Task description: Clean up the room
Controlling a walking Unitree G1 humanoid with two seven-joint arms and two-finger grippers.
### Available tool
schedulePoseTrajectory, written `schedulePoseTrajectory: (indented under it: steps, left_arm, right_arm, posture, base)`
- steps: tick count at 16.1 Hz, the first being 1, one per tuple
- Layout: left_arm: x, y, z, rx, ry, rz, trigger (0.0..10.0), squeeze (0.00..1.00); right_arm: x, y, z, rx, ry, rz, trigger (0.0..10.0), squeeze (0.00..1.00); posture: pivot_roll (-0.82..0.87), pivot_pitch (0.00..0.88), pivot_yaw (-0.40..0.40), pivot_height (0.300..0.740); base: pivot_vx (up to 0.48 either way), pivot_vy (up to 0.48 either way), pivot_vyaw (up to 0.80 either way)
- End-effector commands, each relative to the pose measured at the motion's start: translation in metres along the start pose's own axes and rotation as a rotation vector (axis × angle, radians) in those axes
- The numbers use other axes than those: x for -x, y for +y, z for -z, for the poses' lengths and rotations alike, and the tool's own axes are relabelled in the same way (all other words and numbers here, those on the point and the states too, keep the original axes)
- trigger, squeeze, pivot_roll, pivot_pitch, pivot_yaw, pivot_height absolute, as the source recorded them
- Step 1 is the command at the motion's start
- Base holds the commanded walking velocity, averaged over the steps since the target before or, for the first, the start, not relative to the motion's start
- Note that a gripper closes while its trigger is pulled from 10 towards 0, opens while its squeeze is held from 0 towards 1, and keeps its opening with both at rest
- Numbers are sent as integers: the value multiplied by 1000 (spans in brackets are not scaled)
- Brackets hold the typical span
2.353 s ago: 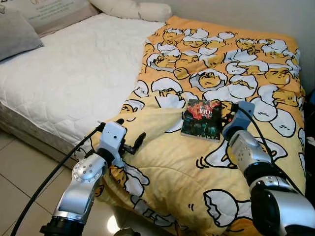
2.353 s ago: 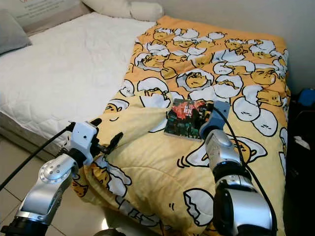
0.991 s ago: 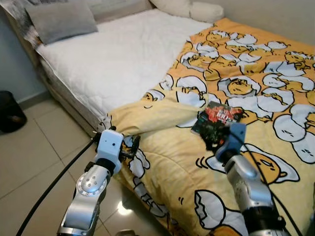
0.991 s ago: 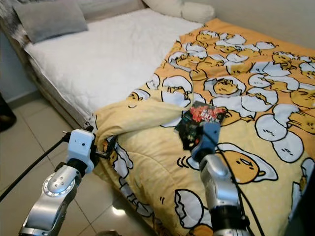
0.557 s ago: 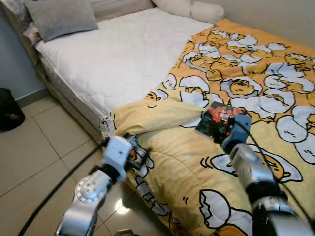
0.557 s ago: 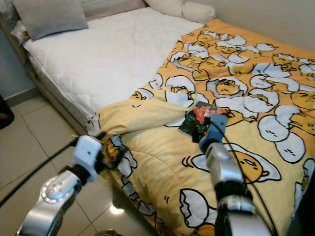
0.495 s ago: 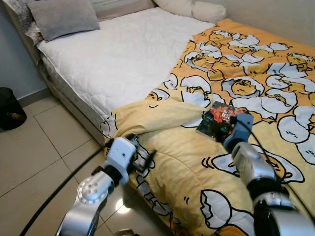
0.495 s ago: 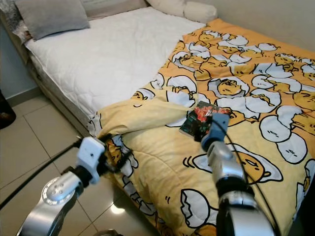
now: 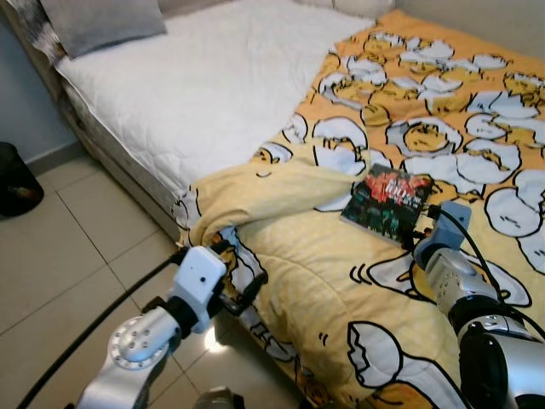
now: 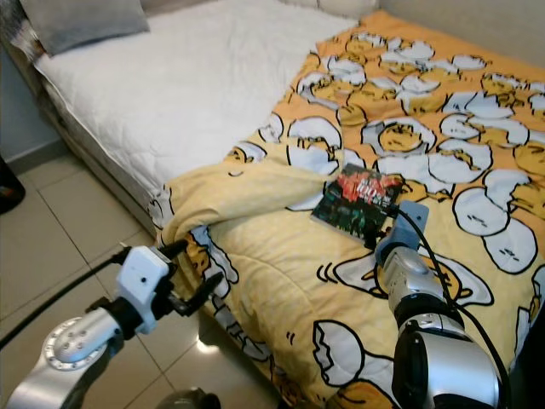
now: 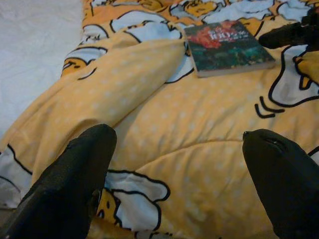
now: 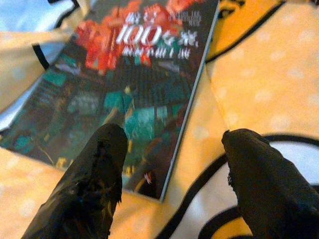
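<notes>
Right wrist view: a dark book (image 12: 134, 84) with white lettering is seen lying flat on the yellow egg-print blanket (image 9: 341, 281), its near corner framed by the spread fingers (image 12: 84, 189) of the right tool (image 12: 169, 184), which is held open just short of that corner, nothing gripped. In the left eye view the book is placed right of centre, the right tool at its lower right corner. The left tool (image 9: 243, 290) is held open at lower left, beside the blanket's hanging edge near a raised fold (image 9: 264, 192). The white mattress (image 9: 204, 94) is shown at upper left, a grey pillow (image 9: 98, 21) at the top, tiled floor (image 9: 60, 256) and a dark bin (image 9: 13, 179) at far left.
</notes>
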State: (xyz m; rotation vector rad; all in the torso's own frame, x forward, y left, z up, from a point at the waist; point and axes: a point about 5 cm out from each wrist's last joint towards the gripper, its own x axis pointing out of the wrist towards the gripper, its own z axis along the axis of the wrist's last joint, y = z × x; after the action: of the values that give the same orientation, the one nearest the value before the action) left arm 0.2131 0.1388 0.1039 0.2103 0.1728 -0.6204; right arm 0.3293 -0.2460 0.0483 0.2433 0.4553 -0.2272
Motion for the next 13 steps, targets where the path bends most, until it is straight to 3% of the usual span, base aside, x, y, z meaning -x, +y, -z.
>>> schedulePoseTrajectory:
  steps: [1, 7, 9, 10, 11, 12, 13]
  left_arm:
    - [4, 0, -1, 8, 8, 5, 10000, 749]
    - [10, -4, -1, 16, 33, 7, 10000, 749]
    - [11, -5, -1, 25, 37, -1, 10000, 749]
    - [11, -5, -1, 25, 37, -3, 10000, 749]
    - [11, -5, -1, 27, 37, -12, 10000, 745]
    - [12, -6, -1, 31, 37, -23, 10000, 749]
    - [12, -6, -2, 32, 37, -26, 10000, 749]
  right_arm:
    - [0, -1, -1, -43, -6, -18, 10000, 0]
    - [3, -3, 21, -188, 69, -46, 10000, 0]
    - [4, 4, 31, -421, 121, -50, 10000, 0]
    - [4, 5, 32, -463, 121, -48, 10000, 0]
    - [3, 6, 30, -597, 104, -41, 10000, 0]
    - [2, 8, 27, -677, 83, -47, 10000, 0]
    - [2, 9, 25, -699, 71, -51, 10000, 0]
  posture:
    - [139, 148, -6, 740]
    - [152, 164, -10, 740]
    - [152, 167, -19, 740]
    - [153, 169, -25, 740]
    - [155, 172, -32, 740]
    - [156, 175, -37, 740]
    - [156, 175, -40, 740]
  base:
    - [0, 0, 0]
    - [0, 0, 0]
    - [0, 0, 0]
    - [0, 0, 0]
    - [0, 0, 0]
    - [0, 0, 0]
    - [0, 0, 0]
